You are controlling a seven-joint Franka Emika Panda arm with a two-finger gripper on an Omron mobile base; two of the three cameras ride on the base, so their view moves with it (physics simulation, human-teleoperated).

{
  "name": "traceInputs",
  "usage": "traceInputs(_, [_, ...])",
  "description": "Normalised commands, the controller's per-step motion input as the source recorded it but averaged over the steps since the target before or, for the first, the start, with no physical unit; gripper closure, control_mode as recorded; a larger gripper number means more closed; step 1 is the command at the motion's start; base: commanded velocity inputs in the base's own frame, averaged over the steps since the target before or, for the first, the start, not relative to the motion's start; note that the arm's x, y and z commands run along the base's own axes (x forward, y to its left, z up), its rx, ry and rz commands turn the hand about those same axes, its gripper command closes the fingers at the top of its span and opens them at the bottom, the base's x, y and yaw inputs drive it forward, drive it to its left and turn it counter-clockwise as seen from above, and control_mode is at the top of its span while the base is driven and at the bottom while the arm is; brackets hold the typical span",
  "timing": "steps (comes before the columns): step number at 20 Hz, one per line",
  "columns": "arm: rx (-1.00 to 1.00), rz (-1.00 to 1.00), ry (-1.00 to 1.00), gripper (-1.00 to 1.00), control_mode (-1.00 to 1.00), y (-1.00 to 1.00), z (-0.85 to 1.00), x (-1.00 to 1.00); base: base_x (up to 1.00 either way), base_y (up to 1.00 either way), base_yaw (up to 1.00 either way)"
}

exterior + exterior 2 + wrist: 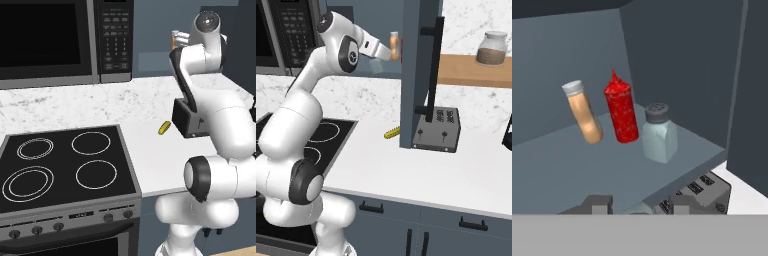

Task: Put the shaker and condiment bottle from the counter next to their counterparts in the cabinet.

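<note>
Ahead of claw [637, 206], condiment bottle [583, 112] upright on cabinet [572, 165] shelf

cabinet shelf [557, 165]: orange condiment bottle [584, 112] at 9 o'clock of red squeeze bottle [621, 111], shaker [658, 134] at 4. Table [421, 170]: toaster [437, 130], small yellow item [391, 132] at its 9 o'clock.

A black microwave [65, 40] sits well to the left of the claw [396, 47], with a black four-ring stove [62, 165] below it. A small yellow oblong item [391, 132] lies on the table far beneath the claw, beside a grey toaster [437, 131]. Off to the right, a lidded glass jar [491, 48] stands on a wooden shelf [466, 72].
</note>
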Motion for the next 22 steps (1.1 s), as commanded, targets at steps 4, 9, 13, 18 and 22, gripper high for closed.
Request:
traceInputs(4, [0.00, 0.08, 0.01, 1.00, -1.00, -0.10, 0.03, 0.23, 0.00, 0.00, 0.00])
traceInputs(9, [0.00, 0.03, 0.06, 1.00, -1.00, 0.00, 0.03, 0.25, 0.00, 0.00, 0.00])
traceInputs(13, [0.00, 0.01, 0.06, 1.00, -1.00, 0.00, 0.00, 0.39, 0.00, 0.00, 0.00])
traceInputs(18, [0.00, 0.02, 0.03, 1.00, -1.00, -0.03, 0.00, 0.51, 0.00, 0.00, 0.00])
traceInputs(22, [0.00, 0.03, 0.00, 1.00, -1.00, -0.17, 0.00, 0.35, 0.00, 0.00, 0.00])
